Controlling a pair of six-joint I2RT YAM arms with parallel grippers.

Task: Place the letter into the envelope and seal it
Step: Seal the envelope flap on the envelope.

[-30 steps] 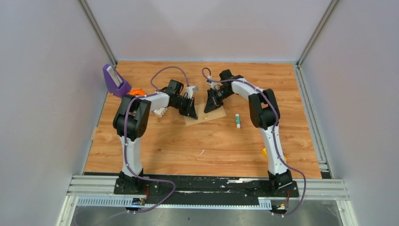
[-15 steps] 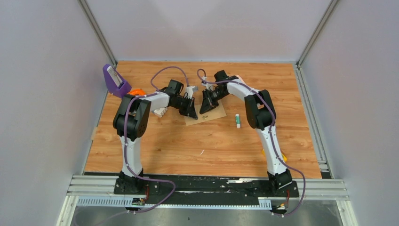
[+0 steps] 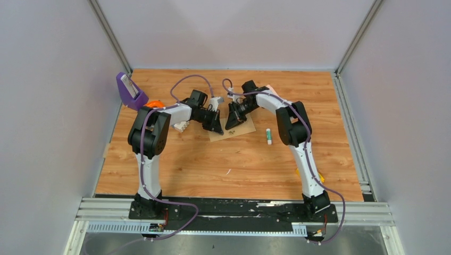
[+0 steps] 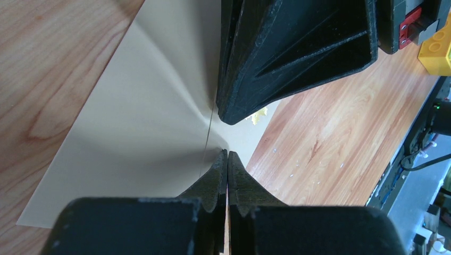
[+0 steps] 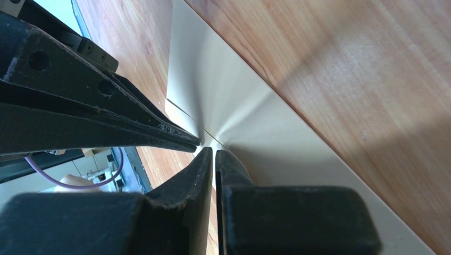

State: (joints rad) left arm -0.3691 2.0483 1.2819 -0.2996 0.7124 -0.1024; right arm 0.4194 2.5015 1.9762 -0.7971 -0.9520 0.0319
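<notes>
The tan envelope lies flat on the wooden table, mid-back. It looks paler in the left wrist view and in the right wrist view, where a thin seam line crosses it. My left gripper is shut, its tips down on the envelope's left part. My right gripper is shut too, tips on the envelope just beside the left one. The two grippers' tips nearly meet. The letter does not show as a separate sheet.
A white-and-green glue stick lies right of the envelope. A purple holder and an orange object sit at the back left. A small white object lies under the left arm. A yellow brick is near the right arm's base.
My right gripper has moved a little left, closer to the left gripper, over the envelope. The left arm and the envelope have stayed where they were.
</notes>
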